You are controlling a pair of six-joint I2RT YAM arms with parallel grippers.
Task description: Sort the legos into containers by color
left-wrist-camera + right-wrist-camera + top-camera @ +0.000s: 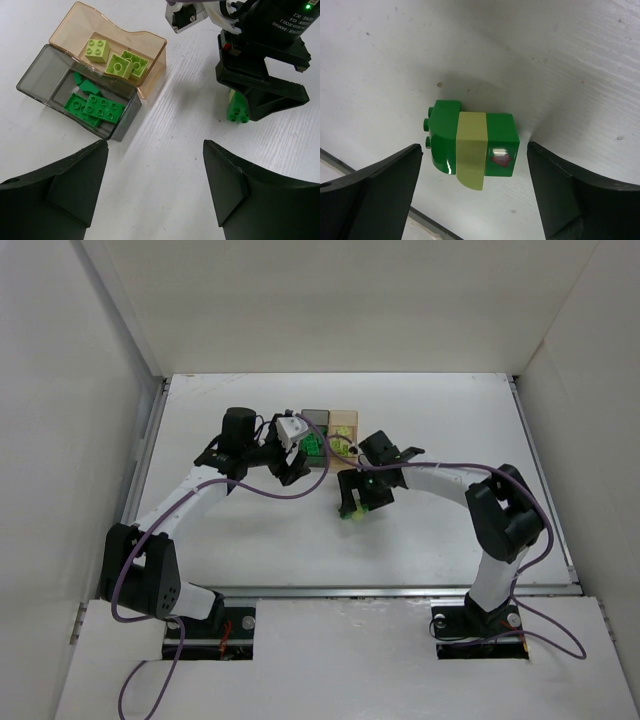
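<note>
The smoky grey rectangular bin [127, 116] and pale orange rectangular bin [152, 65] are 2 pieces of smooth translucent plastic. The dark green brick [500, 137] is glossy plastic (highlights show). The white table [545, 50] looks matt, faintly speckled.

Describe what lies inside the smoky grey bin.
Inside the grey bin lie only dark green bricks: two flat studded plates and at least two smaller pieces beside them. The plates overlap, so anything beneath them is hidden.
</note>
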